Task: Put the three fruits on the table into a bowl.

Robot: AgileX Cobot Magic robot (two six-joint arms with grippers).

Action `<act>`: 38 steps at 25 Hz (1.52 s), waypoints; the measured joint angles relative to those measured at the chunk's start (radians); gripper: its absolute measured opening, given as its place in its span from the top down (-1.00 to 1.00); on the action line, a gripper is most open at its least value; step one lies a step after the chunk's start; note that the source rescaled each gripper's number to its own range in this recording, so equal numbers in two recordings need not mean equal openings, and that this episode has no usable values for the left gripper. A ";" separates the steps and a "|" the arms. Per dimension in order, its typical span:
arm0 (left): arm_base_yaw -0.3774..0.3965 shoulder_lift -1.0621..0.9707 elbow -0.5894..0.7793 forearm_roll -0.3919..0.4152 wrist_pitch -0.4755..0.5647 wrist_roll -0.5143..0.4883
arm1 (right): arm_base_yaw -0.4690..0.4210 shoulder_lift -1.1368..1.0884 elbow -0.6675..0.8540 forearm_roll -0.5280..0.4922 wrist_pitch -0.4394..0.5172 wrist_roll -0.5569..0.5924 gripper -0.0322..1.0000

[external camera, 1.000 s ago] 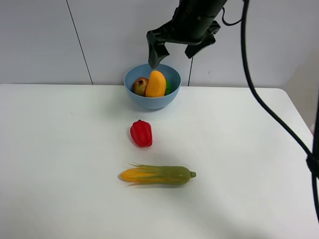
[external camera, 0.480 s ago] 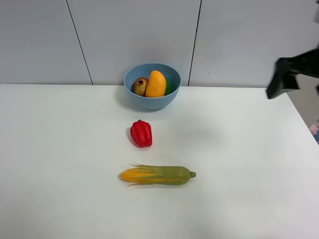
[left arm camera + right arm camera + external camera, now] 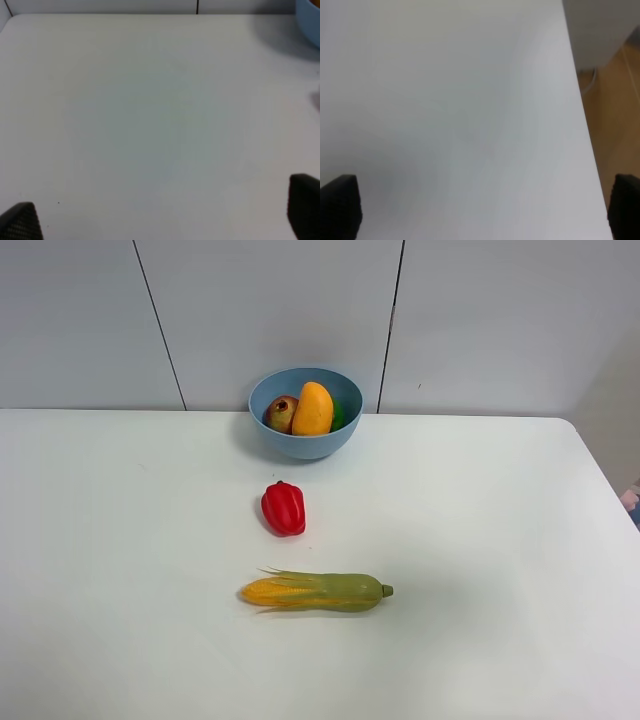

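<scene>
- The high camera is showing the smooth bowl (image 3: pixel 305 430) holding the oval mango (image 3: pixel 313 409), pomegranate (image 3: pixel 282 412) and lime (image 3: pixel 338 416).
- Left gripper (image 3: pixel 160 212) and right gripper (image 3: pixel 480 210) are gaping wide over the table (image 3: pixel 480 540).

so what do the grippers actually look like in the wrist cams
Only the fingertips show. The left gripper has black, blunt fingertips, one with a fine woven or dotted texture. The right gripper has plain matte black, squared-off fingertips. No cables, markings or arm links are visible.
</scene>
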 joint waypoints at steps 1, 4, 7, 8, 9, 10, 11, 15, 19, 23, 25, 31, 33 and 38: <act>0.000 0.000 0.000 0.000 0.000 0.000 | 0.000 -0.062 0.023 0.003 -0.016 0.001 -0.98; 0.000 0.000 0.000 0.000 0.000 0.000 | 0.000 -0.218 0.096 0.005 -0.078 0.003 -0.98; 0.000 0.000 0.000 0.000 0.000 0.000 | 0.000 -0.333 0.187 0.005 -0.116 0.008 -0.98; 0.000 0.000 0.000 0.000 0.000 0.000 | 0.000 -0.364 0.222 0.005 -0.122 0.008 -0.98; 0.000 0.000 0.000 0.000 0.000 0.000 | 0.000 -0.385 0.251 0.005 -0.124 0.009 -0.98; 0.000 0.000 0.000 0.000 0.000 0.000 | 0.000 -0.406 0.287 0.005 -0.125 0.009 -0.98; 0.000 0.000 0.000 0.000 0.000 0.000 | 0.000 -0.423 0.320 0.006 -0.126 0.009 -0.98; 0.000 0.000 0.000 0.000 0.000 0.000 | 0.000 -0.443 0.415 0.013 -0.127 0.022 -0.98; 0.000 0.000 0.000 0.000 0.000 0.000 | 0.000 -0.444 0.473 0.014 -0.128 0.032 -0.98; 0.000 0.000 0.000 0.000 0.000 0.000 | 0.000 -0.444 0.477 -0.001 -0.130 0.067 -0.98; 0.000 0.000 0.000 0.000 0.000 0.000 | 0.000 -0.444 0.477 -0.008 -0.131 0.073 -0.98; 0.000 0.000 0.000 0.000 0.000 0.000 | 0.000 -0.444 0.477 -0.011 -0.131 0.077 -0.98; 0.000 0.000 0.000 0.000 0.000 0.000 | 0.000 -0.444 0.477 -0.011 -0.131 0.077 -0.98; 0.000 0.000 0.000 0.000 0.000 0.000 | 0.000 -0.444 0.477 -0.012 -0.131 0.077 -0.98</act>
